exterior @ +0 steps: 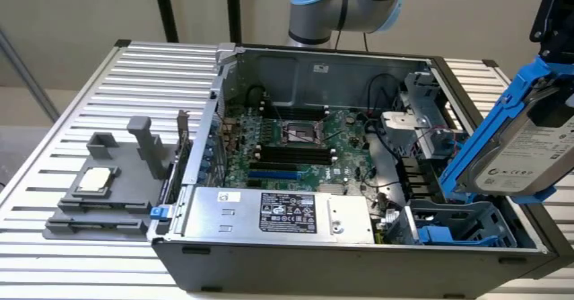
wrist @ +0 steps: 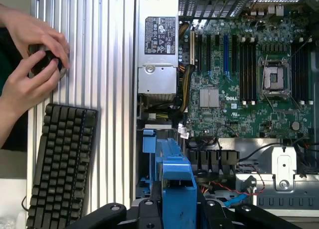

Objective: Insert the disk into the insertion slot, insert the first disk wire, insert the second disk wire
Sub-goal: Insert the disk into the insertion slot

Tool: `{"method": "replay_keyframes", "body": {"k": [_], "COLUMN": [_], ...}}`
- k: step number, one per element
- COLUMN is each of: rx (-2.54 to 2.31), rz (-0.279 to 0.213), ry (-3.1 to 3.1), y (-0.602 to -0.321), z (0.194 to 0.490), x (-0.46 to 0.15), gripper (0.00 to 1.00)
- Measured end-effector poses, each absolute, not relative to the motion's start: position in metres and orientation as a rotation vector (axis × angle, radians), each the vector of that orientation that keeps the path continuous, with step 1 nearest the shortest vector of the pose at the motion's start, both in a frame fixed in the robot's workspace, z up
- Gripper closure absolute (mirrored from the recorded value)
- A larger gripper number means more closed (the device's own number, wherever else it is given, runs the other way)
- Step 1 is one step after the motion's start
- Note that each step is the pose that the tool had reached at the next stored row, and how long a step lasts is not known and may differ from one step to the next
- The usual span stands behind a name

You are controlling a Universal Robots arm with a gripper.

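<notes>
Toward the exterior view's right edge, the flat, silver-grey metal disk [exterior: 529, 155], with a white printed label and a glossy bright blue plastic carrier, hangs tilted over the open dark grey computer case [exterior: 359, 266]. The black gripper [wrist: 175, 209] pinches the carrier's edges. Beneath the disk stands the boxy dark grey insertion slot [exterior: 466, 214] with blue latches, the disk not yet inside.

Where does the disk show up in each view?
Exterior view: the disk hangs tilted at the exterior view's right edge, label showing.
Wrist view: the disk is edge-on, its blue carrier right before the camera.
Shared landmark: the black-labelled power-supply box.
</notes>
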State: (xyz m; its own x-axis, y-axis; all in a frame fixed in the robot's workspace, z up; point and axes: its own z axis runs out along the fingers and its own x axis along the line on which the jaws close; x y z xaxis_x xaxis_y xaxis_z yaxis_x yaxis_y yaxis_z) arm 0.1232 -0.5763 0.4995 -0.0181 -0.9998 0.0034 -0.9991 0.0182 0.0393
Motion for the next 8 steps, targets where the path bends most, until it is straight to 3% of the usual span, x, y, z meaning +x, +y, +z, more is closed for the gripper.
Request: {"method": "replay_keyframes", "body": {"k": [8], "rx": [2.183], "rz": [-0.046], "ry": [-2.222], "y": [-0.5762], "z": [0.4929], "x": [0.1174], "gripper": [0.67]}}
